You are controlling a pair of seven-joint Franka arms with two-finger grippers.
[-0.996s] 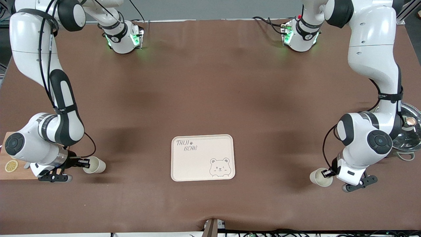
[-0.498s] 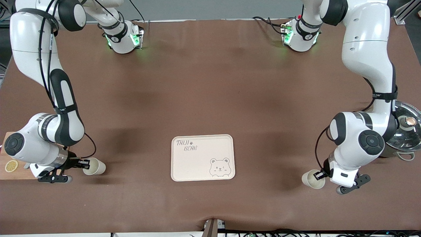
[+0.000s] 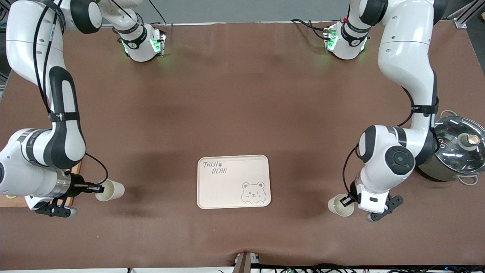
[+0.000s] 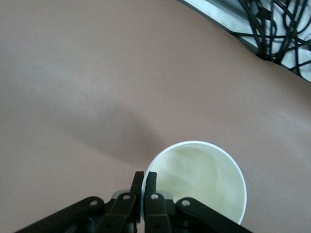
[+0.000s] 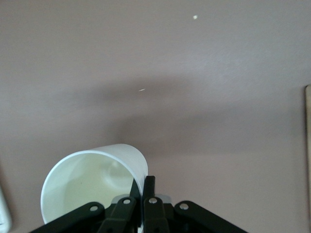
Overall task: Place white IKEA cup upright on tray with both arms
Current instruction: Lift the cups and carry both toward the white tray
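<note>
Two white cups are seen, each one held by a gripper over the brown bench.

The left gripper is found over the bench toward the left arm's end, beside the tray but well apart from it. Its jaws are clamped on the rim of a white cup, one finger inside the cup and one outside. In the left wrist view the black fingers are pressed together on the wall of this cup, and the open mouth of the cup is shown, so the cup is held tilted and not upright.

The right gripper is found over the bench toward the right arm's end, also well apart from the tray. Its jaws are clamped on the rim of the second white cup in the same manner. In the right wrist view the fingers are closed on the cup wall, and the second cup is turned with its mouth partly toward the camera.

The cream tray lies flat on the bench between the two cups, with the lettering and the bear face printed on it. No cup is on it.

A steel pot with a glass lid stands at the left arm's end of the bench, near the left arm's elbow. A wooden board is partly seen under the right arm at the edge of the bench.
</note>
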